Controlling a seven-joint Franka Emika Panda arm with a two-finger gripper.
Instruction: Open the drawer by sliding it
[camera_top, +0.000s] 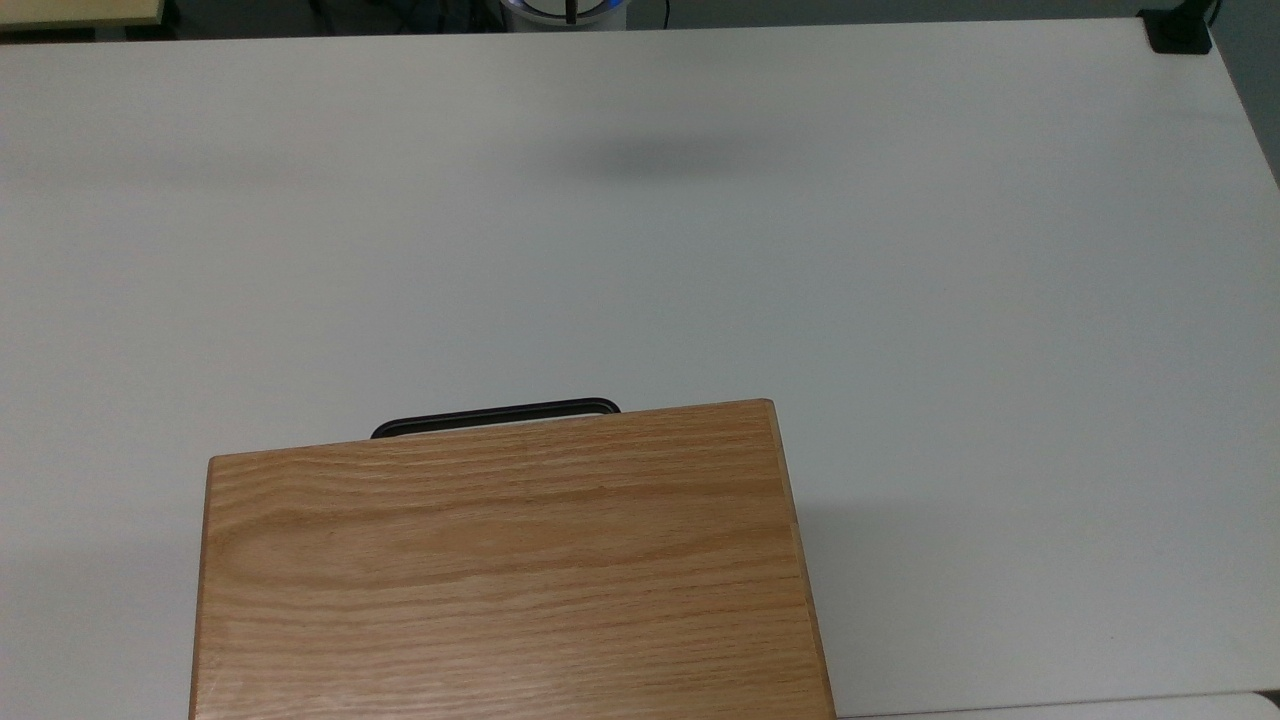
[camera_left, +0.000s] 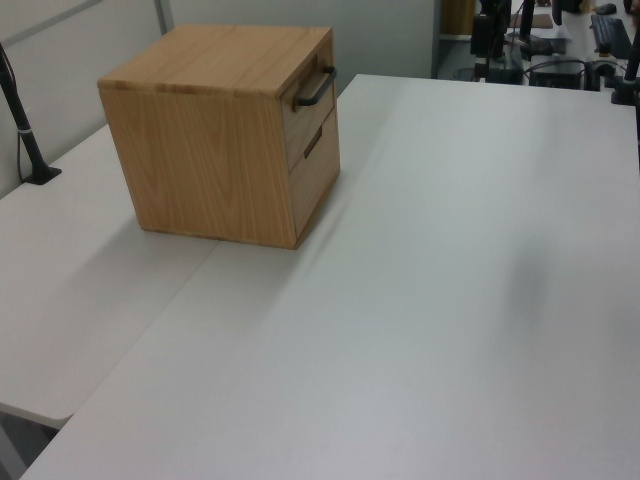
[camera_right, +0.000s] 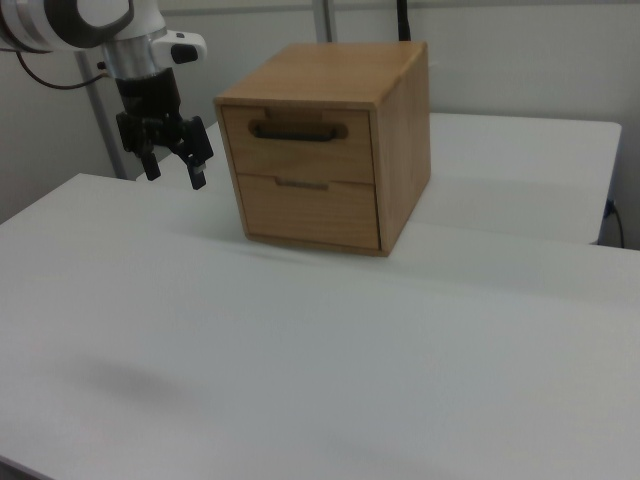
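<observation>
Drawer (camera_right: 298, 143) status: fully closed, its oak front flush in the upper slot of the oak cabinet (camera_right: 330, 150). The cabinet stands near one edge of the white desk (camera_top: 640, 250); in the top view this is the desk's bottom edge. The black bar handle (camera_right: 297, 130) projects from the drawer front toward the open desk.

Gripper (camera_right: 172, 165) status: jaws parted and holding nothing, hanging above the desk well apart from the cabinet, off toward the right view's left.

Hazards you should anticipate:
- The cabinet rests loose on the desk. If the drawer binds, a pull will likely drag the whole cabinet instead of sliding the drawer.
- A second front (camera_right: 308, 210) sits directly below. Approach too low and you miss the handle.
- An off-axis pull may jam the drawer in its slot.
</observation>
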